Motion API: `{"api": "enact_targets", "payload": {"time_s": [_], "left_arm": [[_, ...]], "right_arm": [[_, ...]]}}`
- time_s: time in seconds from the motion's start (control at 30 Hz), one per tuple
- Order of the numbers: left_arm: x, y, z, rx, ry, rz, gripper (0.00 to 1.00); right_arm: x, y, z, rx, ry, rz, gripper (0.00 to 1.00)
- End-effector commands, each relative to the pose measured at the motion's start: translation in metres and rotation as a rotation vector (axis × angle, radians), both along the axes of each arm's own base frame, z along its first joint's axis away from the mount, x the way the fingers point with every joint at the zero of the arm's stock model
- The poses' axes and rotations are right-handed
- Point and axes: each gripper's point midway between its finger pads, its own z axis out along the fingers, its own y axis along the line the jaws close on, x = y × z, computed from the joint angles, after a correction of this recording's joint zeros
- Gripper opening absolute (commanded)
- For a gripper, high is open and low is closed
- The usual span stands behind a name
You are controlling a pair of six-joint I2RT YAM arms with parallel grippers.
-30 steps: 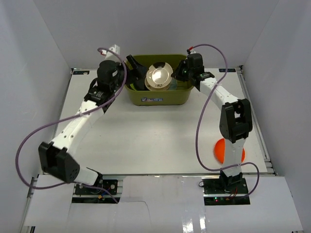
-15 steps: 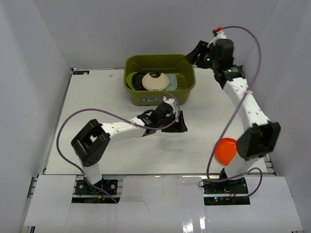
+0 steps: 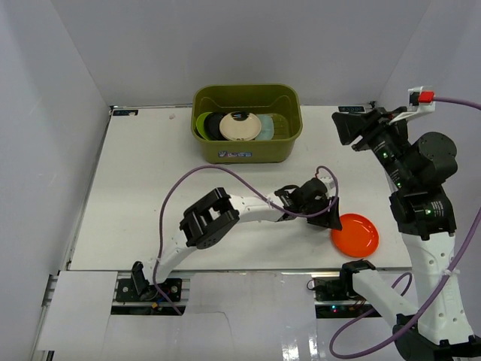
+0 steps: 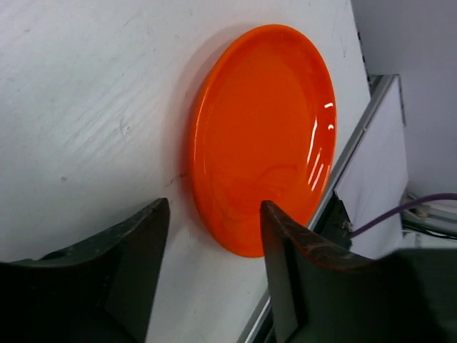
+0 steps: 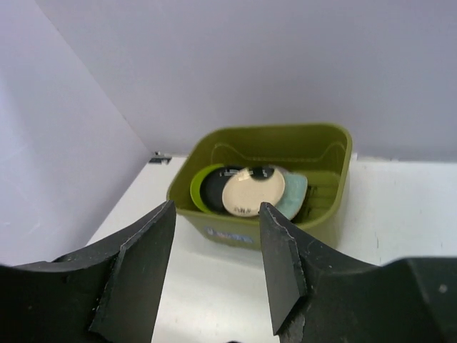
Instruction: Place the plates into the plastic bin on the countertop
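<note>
Top view, bin: a green bin (image 3: 248, 154) is seen at the far side of the table (image 3: 143, 188), with several plates stacked inside and a cream plate (image 3: 240, 127) uppermost.
Top view, orange plate (image 3: 355, 234): laid flat on the table near the front right edge, well apart from the bin.
Top view, left fingers (image 3: 328, 213): stretched across to the plate's left rim.
Top view, right fingers (image 3: 352, 128): raised to the right of the bin.
Left wrist view: fingers spread, the plate's rim framed between them, not yet gripped.
Right wrist view: fingers spread, nothing held, the bin seen beyond.
Progress: judged mostly done; only the orange plate is left to be lifted and binned.
</note>
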Motion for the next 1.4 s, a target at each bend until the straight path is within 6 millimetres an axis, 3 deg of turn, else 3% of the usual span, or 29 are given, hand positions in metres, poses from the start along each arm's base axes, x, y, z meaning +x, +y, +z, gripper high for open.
{"api": "enact_targets", "payload": {"time_s": [0.0,0.07,0.13,0.2,0.23,0.3,0.33,0.4,0.43,0.5,0.53,0.6,0.63,0.67,0.7,0.73,0.77,0.8,0.83,0.87,0.9,0.93,0.97,1.0,1.03,1.23,1.3,1.33,1.37], "left_arm": [[-0.020,-0.010,-0.022,0.046,0.049,-0.047,0.61],[-0.020,-0.015,-0.028,0.041,0.067,-0.040,0.49],[-0.020,-0.016,-0.035,0.040,0.076,-0.037,0.21],[-0.017,-0.015,-0.033,0.036,0.069,-0.016,0.03],[-0.009,-0.016,-0.016,0.005,0.043,0.000,0.00],[-0.001,-0.007,-0.003,-0.010,0.028,0.017,0.00],[0.013,-0.004,0.036,-0.077,-0.005,0.036,0.00],[0.027,0.015,0.062,-0.091,-0.055,0.065,0.00],[0.047,0.030,0.115,-0.163,-0.110,0.107,0.00],[0.069,0.057,0.153,-0.214,-0.176,0.171,0.00],[0.094,0.087,0.203,-0.280,-0.239,0.232,0.00],[0.120,0.120,0.237,-0.308,-0.300,0.297,0.00],[0.148,0.152,0.240,-0.247,-0.327,0.350,0.00],[0.164,0.169,0.249,-0.219,-0.353,0.380,0.00],[0.185,0.184,0.275,-0.212,-0.405,0.430,0.00],[0.212,0.216,0.269,-0.132,-0.423,0.483,0.00],[0.229,0.229,0.263,-0.098,-0.427,0.514,0.00],[0.246,0.244,0.274,-0.098,-0.450,0.553,0.00],[0.271,0.274,0.272,-0.079,-0.447,0.612,0.00],[0.283,0.284,0.272,-0.077,-0.441,0.630,0.00],[0.303,0.291,0.248,-0.037,-0.405,0.648,0.00],[0.323,0.311,0.259,-0.034,-0.410,0.692,0.00],[0.335,0.316,0.251,-0.019,-0.395,0.701,0.00],[0.350,0.318,0.219,0.022,-0.347,0.706,0.00],[0.360,0.327,0.221,0.026,-0.341,0.720,0.00],[0.381,0.335,0.167,0.070,-0.261,0.733,0.01],[0.383,0.337,0.158,0.081,-0.250,0.738,0.14],[0.383,0.338,0.152,0.088,-0.237,0.737,0.28],[0.382,0.339,0.150,0.089,-0.232,0.735,0.34]], "right_arm": [[-0.007,0.002,-0.032,-0.035,0.081,0.024,0.56],[-0.012,0.002,-0.037,-0.036,0.090,0.029,0.56],[-0.015,0.001,-0.045,-0.043,0.107,0.024,0.56],[-0.017,0.000,-0.050,-0.046,0.117,0.023,0.56],[-0.018,0.000,-0.051,-0.046,0.117,0.024,0.56],[-0.020,0.000,-0.049,-0.045,0.109,0.026,0.56],[-0.021,0.001,-0.047,-0.043,0.105,0.032,0.56],[-0.025,0.002,-0.040,-0.036,0.089,0.043,0.56],[-0.029,0.004,-0.029,-0.028,0.059,0.057,0.56],[-0.034,0.003,-0.018,-0.013,0.032,0.060,0.56],[-0.037,0.003,-0.009,-0.007,0.006,0.059,0.56],[-0.045,-0.003,0.001,0.016,-0.034,0.037,0.56],[-0.047,-0.004,0.003,0.026,-0.048,0.032,0.56],[-0.047,-0.005,0.004,0.036,-0.063,0.027,0.56],[-0.049,-0.008,0.006,0.049,-0.071,0.012,0.56],[-0.050,-0.009,0.005,0.053,-0.071,0.005,0.56],[-0.049,-0.010,0.003,0.055,-0.071,-0.004,0.56],[-0.049,-0.011,0.002,0.058,-0.071,-0.008,0.56],[-0.047,-0.011,-0.002,0.056,-0.065,-0.008,0.56],[-0.043,-0.010,-0.010,0.052,-0.047,-0.007,0.56],[-0.040,-0.008,-0.017,0.049,-0.031,-0.001,0.56],[-0.036,-0.007,-0.024,0.047,-0.014,0.000,0.56],[-0.031,-0.005,-0.037,0.042,0.015,0.005,0.56],[-0.029,-0.003,-0.043,0.039,0.031,0.012,0.56],[-0.027,-0.003,-0.049,0.038,0.045,0.014,0.56],[-0.017,-0.002,-0.086,0.016,0.123,0.003,0.56],[-0.015,0.001,-0.101,0.012,0.156,0.017,0.56],[-0.015,0.002,-0.105,0.017,0.165,0.020,0.56],[-0.014,0.002,-0.109,0.017,0.173,0.020,0.56]]}}
